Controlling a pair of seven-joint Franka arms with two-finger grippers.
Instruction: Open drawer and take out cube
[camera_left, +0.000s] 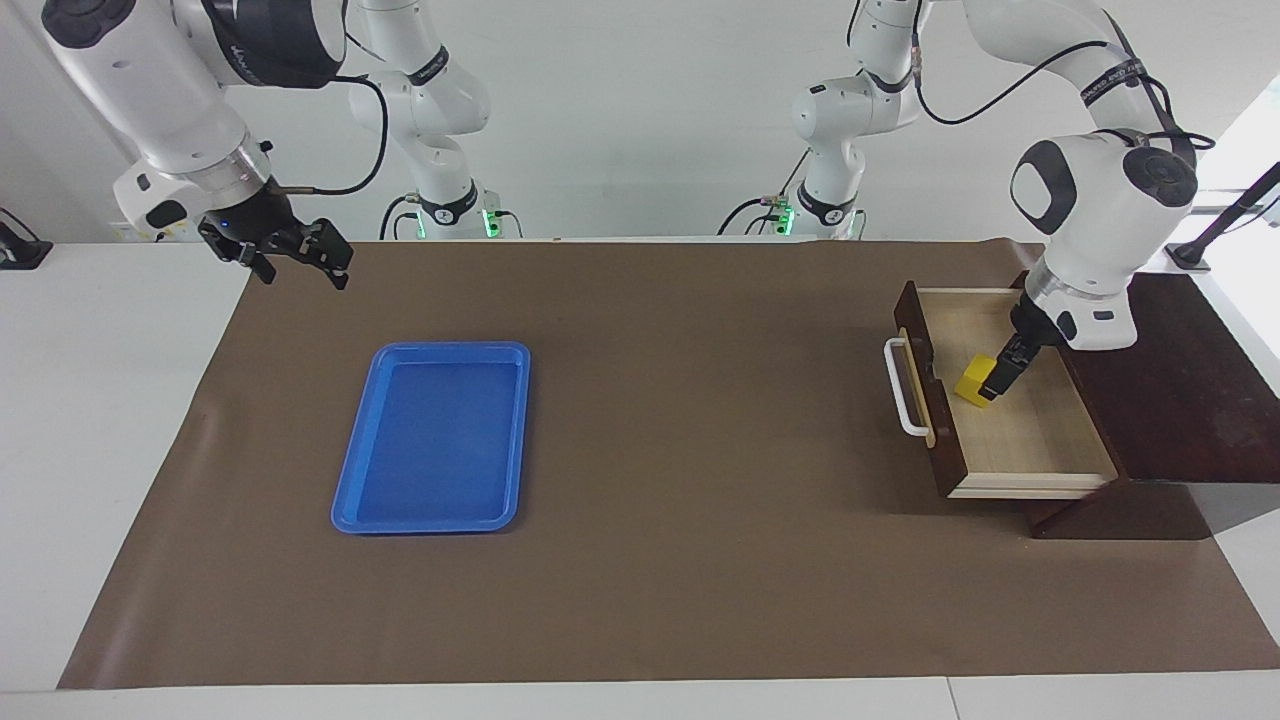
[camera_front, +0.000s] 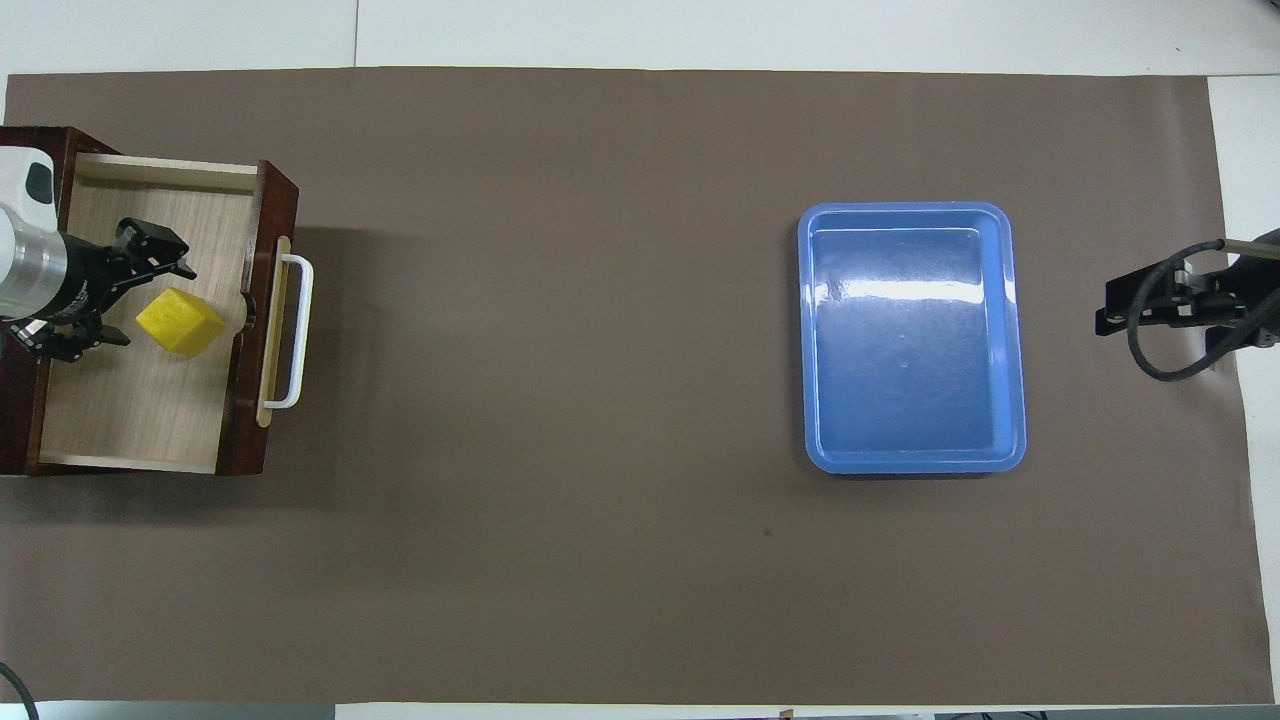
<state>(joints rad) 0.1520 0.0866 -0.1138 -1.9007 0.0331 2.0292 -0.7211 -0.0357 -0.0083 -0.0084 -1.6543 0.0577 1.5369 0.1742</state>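
The dark brown drawer (camera_left: 1020, 440) stands pulled out of its box (camera_left: 1170, 380), its white handle (camera_left: 905, 385) facing the table's middle. On its pale wood floor (camera_front: 130, 410) lies the yellow cube (camera_left: 968, 382) (camera_front: 180, 322), close to the drawer's front panel. My left gripper (camera_left: 1000, 375) (camera_front: 130, 295) is down inside the drawer, open, right beside the cube on the box's side and hiding part of it; whether it touches the cube I cannot tell. My right gripper (camera_left: 305, 272) (camera_front: 1110, 315) hangs open and moves above the mat's edge at the right arm's end.
A flat blue tray (camera_left: 430, 435) (camera_front: 910, 340) lies on the brown mat (camera_left: 680, 420) toward the right arm's end. The drawer's walls and front panel (camera_front: 262, 320) close in the cube on all sides.
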